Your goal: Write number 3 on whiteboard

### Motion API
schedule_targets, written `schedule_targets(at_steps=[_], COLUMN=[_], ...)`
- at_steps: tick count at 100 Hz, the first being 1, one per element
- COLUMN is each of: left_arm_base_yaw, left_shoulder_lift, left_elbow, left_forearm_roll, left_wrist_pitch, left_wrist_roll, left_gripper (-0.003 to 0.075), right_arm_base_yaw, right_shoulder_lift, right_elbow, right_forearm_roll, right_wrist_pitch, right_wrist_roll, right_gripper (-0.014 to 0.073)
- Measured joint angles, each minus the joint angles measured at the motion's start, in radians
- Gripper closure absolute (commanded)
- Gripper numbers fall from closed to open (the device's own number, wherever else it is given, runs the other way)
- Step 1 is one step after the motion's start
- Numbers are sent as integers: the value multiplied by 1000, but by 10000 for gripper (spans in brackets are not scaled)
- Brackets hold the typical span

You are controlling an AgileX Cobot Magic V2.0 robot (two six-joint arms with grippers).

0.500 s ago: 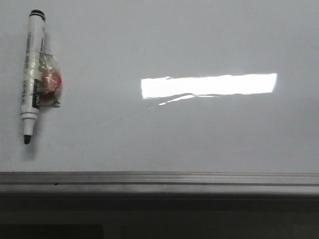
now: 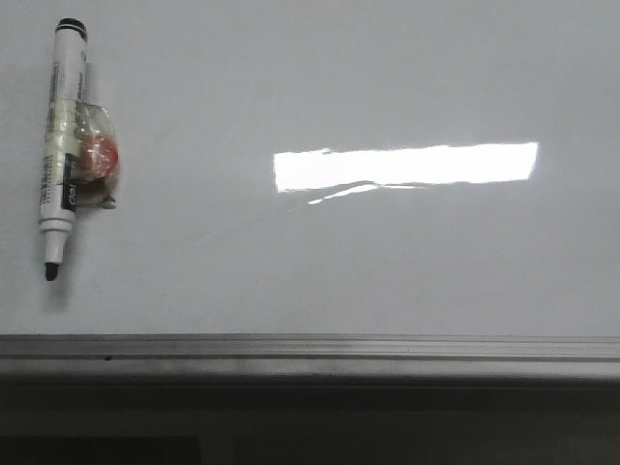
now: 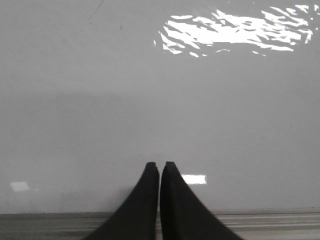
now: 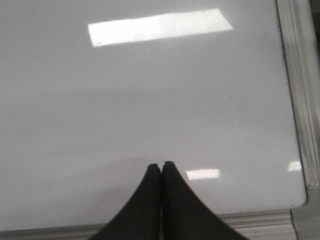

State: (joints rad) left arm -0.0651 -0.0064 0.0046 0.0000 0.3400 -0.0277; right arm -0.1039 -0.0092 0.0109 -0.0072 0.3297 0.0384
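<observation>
Nothing is written yet: the whiteboard [image 2: 387, 262] is lying flat and blank, filling almost the whole front view, with only a bright bar of reflected light [image 2: 407, 166] sitting across its middle and the grey edge rail [image 2: 310, 349] running along its near side. No number 3 is showing anywhere on it, so by my read we are sitting at the very start, with the pickup still to come.

Next down in size, the marker pen [image 2: 60, 145] is resting on the board at the far left, uncapped, dark tip pointing toward the rail, with a small clear wrapped bundle with red inside [image 2: 95, 160] stuck against its side.

Neither arm is appearing in the front view. Each wrist camera is looking down along its own claw at bare board near the rail. The left claw [image 3: 160, 166] is hanging with its two black fingers pressed almost together, holding nothing. The right claw [image 4: 161, 165] is doing the same, pinched closed and empty, near the board's corner.

The next move is calling for the left claw to spread and travel over to the pen.
</observation>
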Motion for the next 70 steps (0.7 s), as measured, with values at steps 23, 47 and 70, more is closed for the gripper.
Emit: schedule_targets(at_steps=[23, 47, 70], left_arm_base_yaw=[0, 0, 0], left_shoulder_lift=[0, 0, 0], left_elbow=[0, 0, 0], left_forearm_roll=[0, 23, 65], left_wrist_pitch=[0, -2, -15], left_wrist_roll=[0, 7, 13], left_gripper=[741, 741, 741], right_arm_base_yaw=[0, 0, 0], right_shoulder_lift=[0, 0, 0], right_elbow=[0, 0, 0], right_forearm_roll=[0, 0, 0], right_wrist_pitch=[0, 0, -12], right_wrist_roll=[0, 0, 0], right_gripper=[648, 648, 648])
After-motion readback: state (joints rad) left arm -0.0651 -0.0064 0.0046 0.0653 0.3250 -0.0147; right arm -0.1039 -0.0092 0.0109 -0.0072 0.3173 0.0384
